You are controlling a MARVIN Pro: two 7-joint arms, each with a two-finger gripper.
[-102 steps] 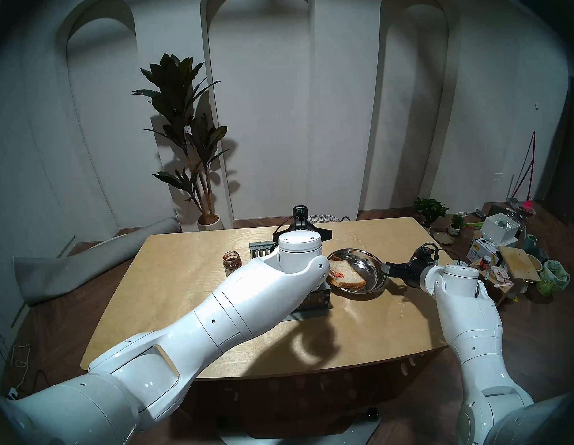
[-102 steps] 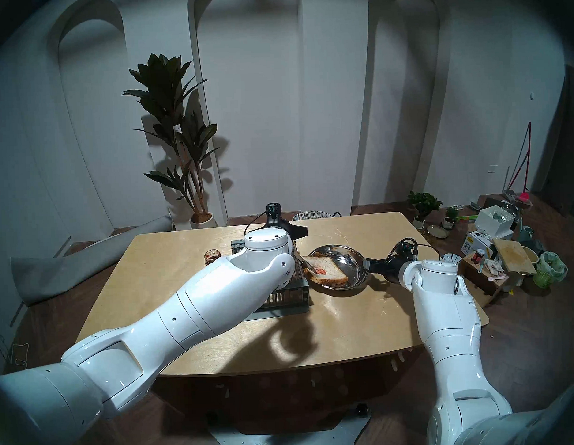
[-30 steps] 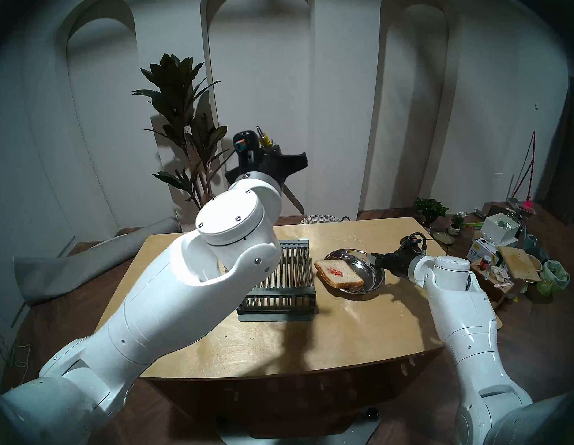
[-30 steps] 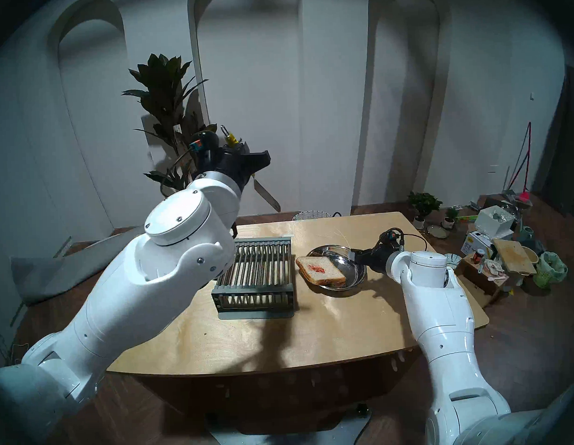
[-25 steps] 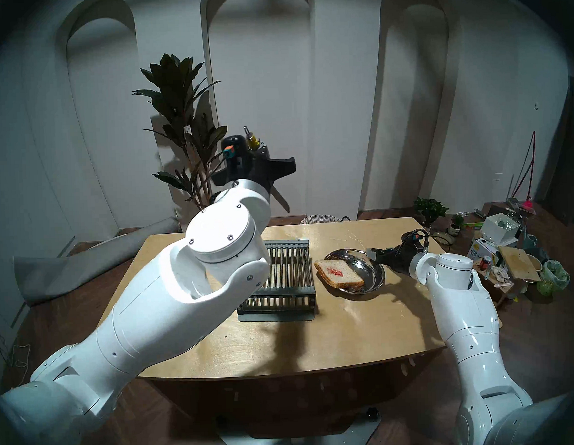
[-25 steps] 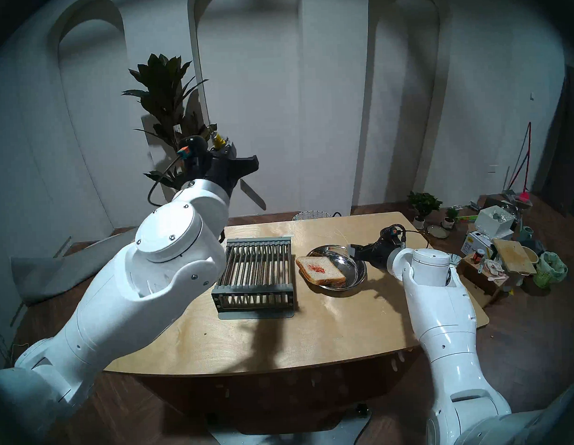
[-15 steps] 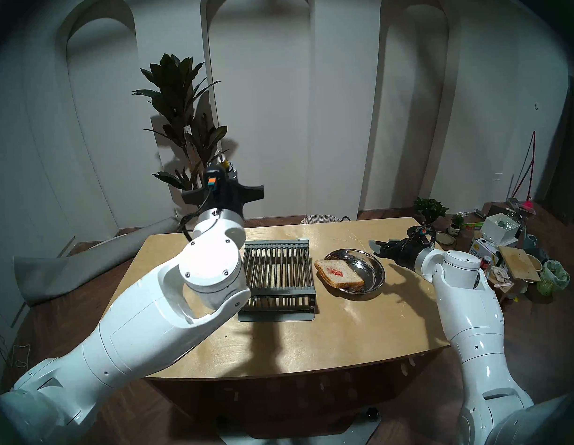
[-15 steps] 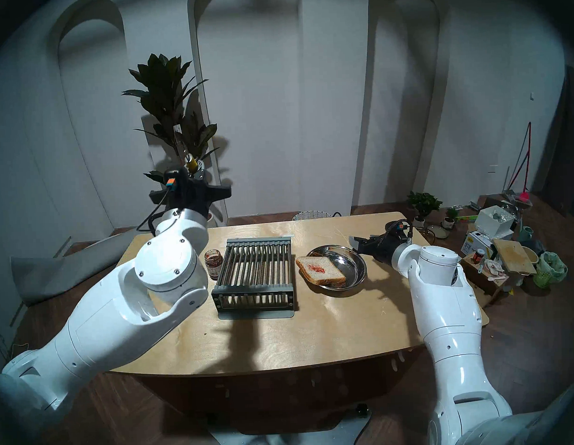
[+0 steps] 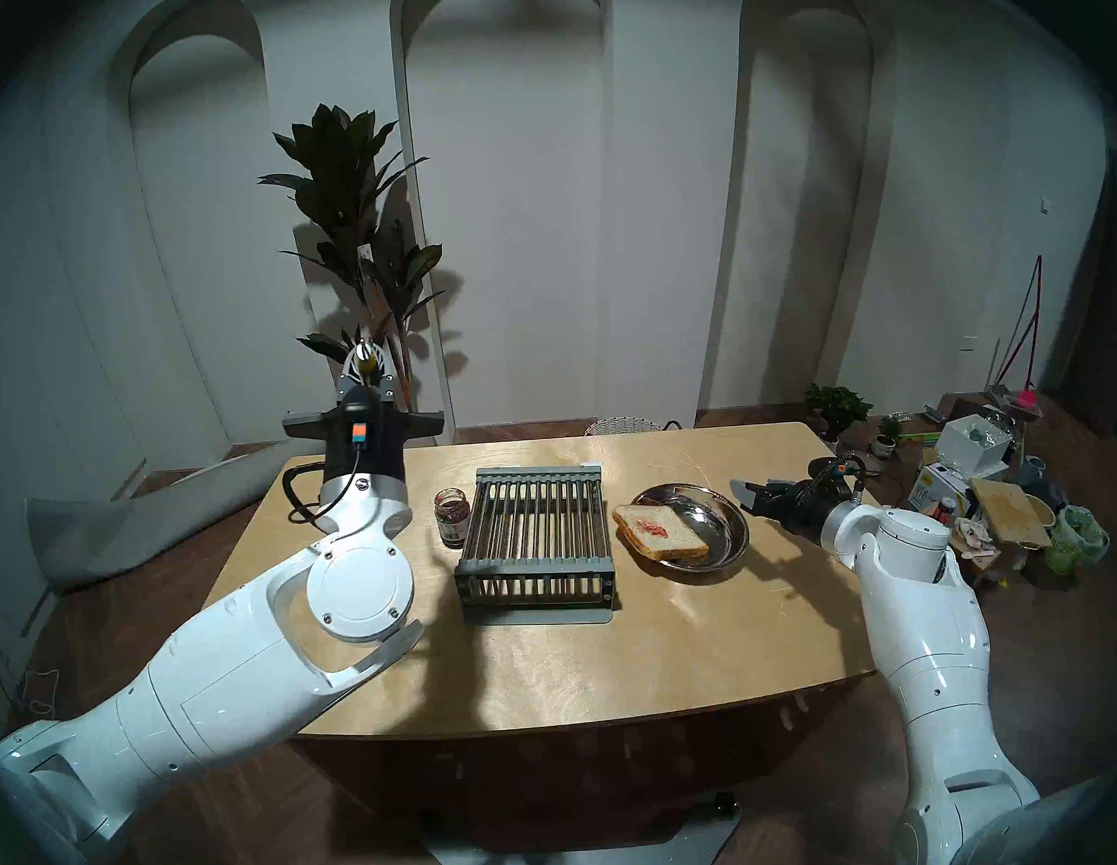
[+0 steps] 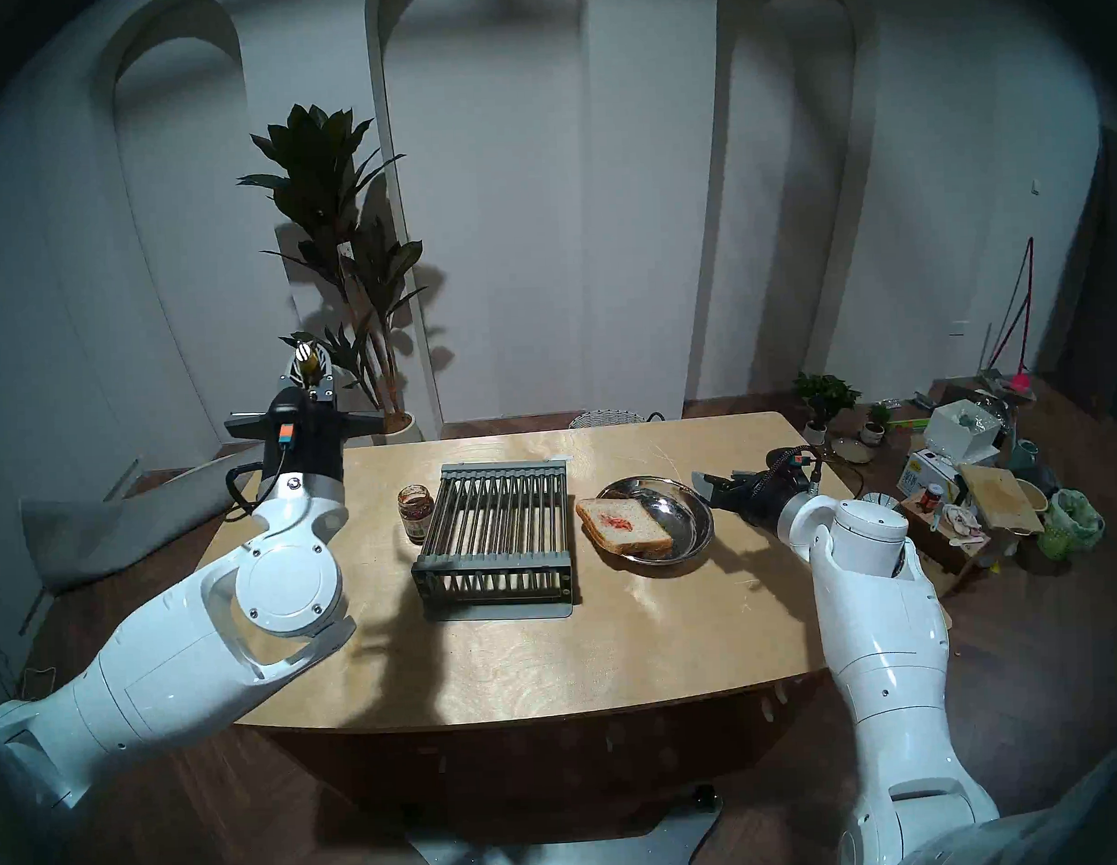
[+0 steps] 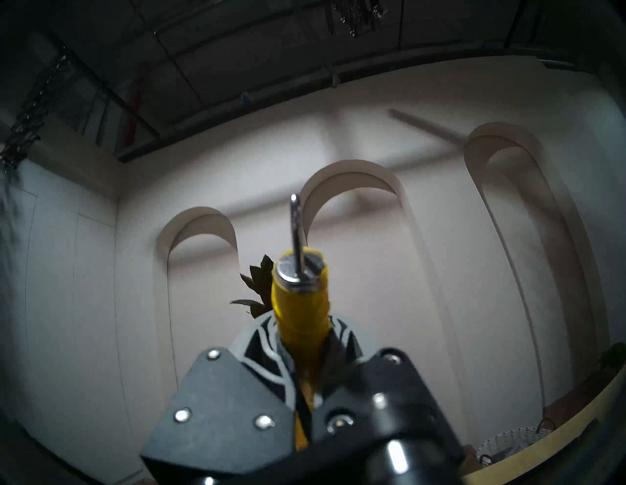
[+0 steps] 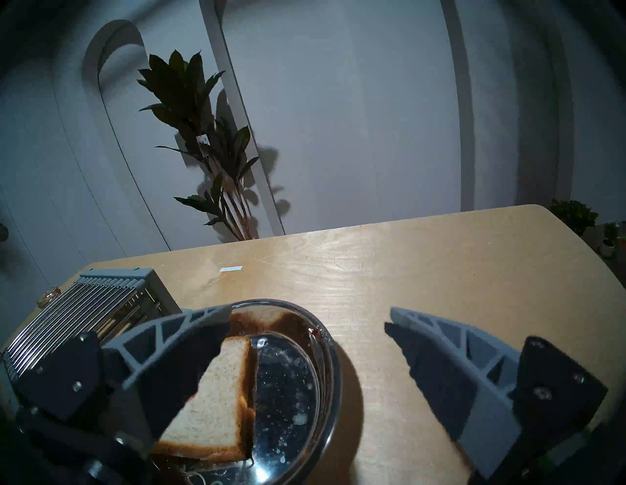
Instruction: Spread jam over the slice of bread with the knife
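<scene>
Sitting in one metal bowl (image 9: 733, 530) is one slice of bread (image 9: 659, 531) smeared with jam; one jam jar (image 9: 452, 516) nearby. Left end effector (image 11: 306, 359) is clamping the knife (image 11: 300, 304); right end effector (image 12: 305, 325) is gaping empty.

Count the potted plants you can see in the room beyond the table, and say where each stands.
3. A tall leafy plant stands in a white pot by the back wall, left of centre. A bushy green plant and a tiny plant sit on the floor at right. Clutter there may hide more.
</scene>
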